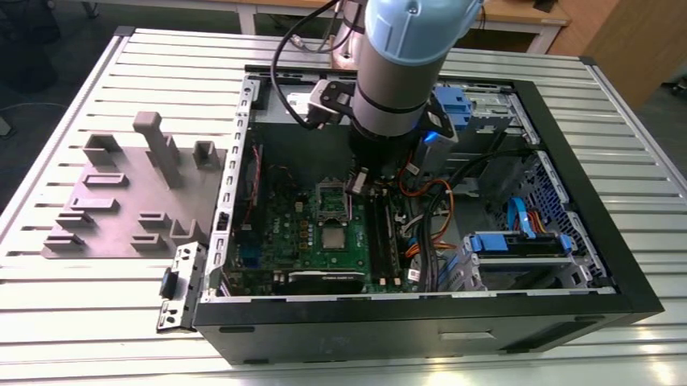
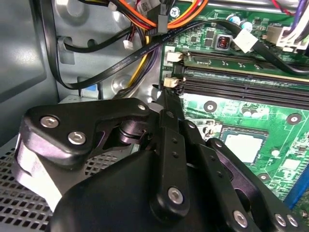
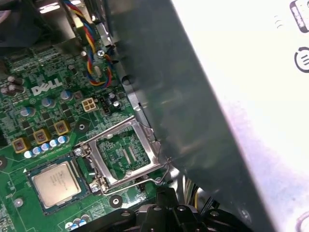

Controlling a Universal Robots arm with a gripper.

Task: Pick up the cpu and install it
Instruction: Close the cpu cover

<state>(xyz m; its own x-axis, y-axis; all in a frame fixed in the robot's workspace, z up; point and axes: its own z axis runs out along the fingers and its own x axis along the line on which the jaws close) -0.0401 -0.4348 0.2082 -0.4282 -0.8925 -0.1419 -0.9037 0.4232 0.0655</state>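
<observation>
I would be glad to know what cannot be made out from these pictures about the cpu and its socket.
- Exterior view: the cpu is too small to show whether it is fully seated.
- Second wrist view: the gripper covers the motherboard beside the cpu.
- First wrist view: a blurred grey panel hides everything past the socket frame.

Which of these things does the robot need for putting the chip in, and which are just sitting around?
For the job:
- cpu, lying in its socket
- open metal socket frame
- green motherboard
- gripper, inside the case

Just lying about:
- grey plastic blocks on the table beside the case
- cables
- blue drive brackets
</observation>
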